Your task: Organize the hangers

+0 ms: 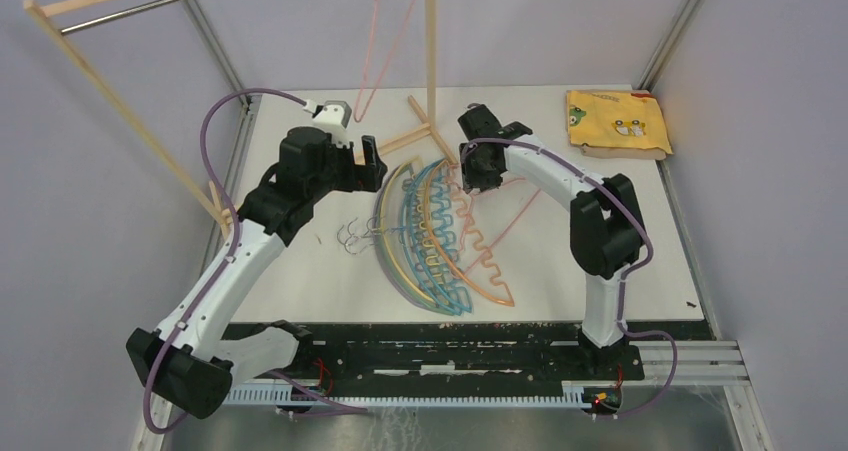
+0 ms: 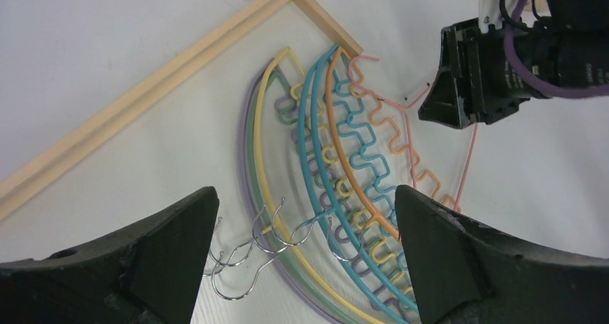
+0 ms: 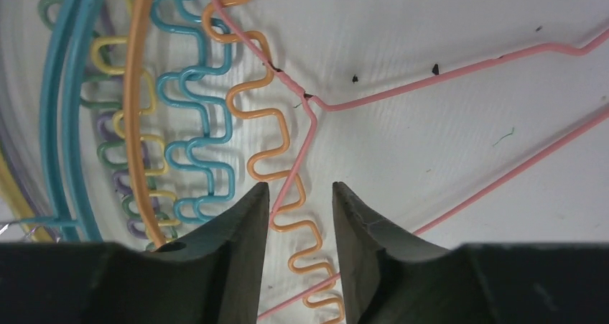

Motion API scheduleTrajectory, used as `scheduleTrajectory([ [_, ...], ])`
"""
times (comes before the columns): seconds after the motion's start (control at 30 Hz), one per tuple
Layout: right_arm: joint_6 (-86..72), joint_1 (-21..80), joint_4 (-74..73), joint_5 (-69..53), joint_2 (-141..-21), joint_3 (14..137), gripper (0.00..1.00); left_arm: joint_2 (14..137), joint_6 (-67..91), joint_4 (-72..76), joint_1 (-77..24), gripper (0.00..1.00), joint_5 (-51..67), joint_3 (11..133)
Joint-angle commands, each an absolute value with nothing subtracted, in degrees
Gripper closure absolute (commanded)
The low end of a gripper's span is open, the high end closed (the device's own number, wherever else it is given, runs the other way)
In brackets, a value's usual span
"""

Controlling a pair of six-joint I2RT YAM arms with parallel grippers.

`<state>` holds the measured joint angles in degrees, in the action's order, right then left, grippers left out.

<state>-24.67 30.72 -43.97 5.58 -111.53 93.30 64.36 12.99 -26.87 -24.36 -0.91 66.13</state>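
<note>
Though flat, pink hanger (image 3: pixel 296 162) between right jaws.

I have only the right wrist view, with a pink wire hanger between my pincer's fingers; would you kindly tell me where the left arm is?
Observer: The left pincer is open over the metal hooks of the stacked hangers.
Operator: Is any hanger off the table?
Observer: Yes, a second pink hanger hangs upright beside the wooden rack post; its hook is out of frame.
Operator: Is anything else on the table?
Observer: A folded yellow cloth lies at the far right corner, apart from the hangers.
</note>
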Motion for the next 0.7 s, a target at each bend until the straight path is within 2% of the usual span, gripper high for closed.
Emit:
scheduleTrajectory([
  [0.0,-34.37,29.40,-43.20,7.34,-115.23,96.21,0.59,60.74,13.52,-23.53,-24.41,0.01,1.58,62.37],
  [0.1,-37.51,29.39,-43.08,7.45,-117.00,96.18,0.62,58.77,13.90,-22.45,-24.42,0.01,2.05,59.56],
  [0.43,-39.34,29.27,-42.10,4.83,-122.84,97.71,0.62,56.70,14.91,-22.33,-24.36,0.01,2.28,55.17],
  [0.6,-39.30,29.06,-41.96,7.43,-124.90,97.74,0.63,55.96,15.64,-22.24,-24.41,0.01,3.40,53.94],
  [0.67,-38.83,29.02,-41.40,7.91,-124.97,97.23,0.71,55.63,15.56,-22.28,-24.36,0.01,4.02,53.84],
])
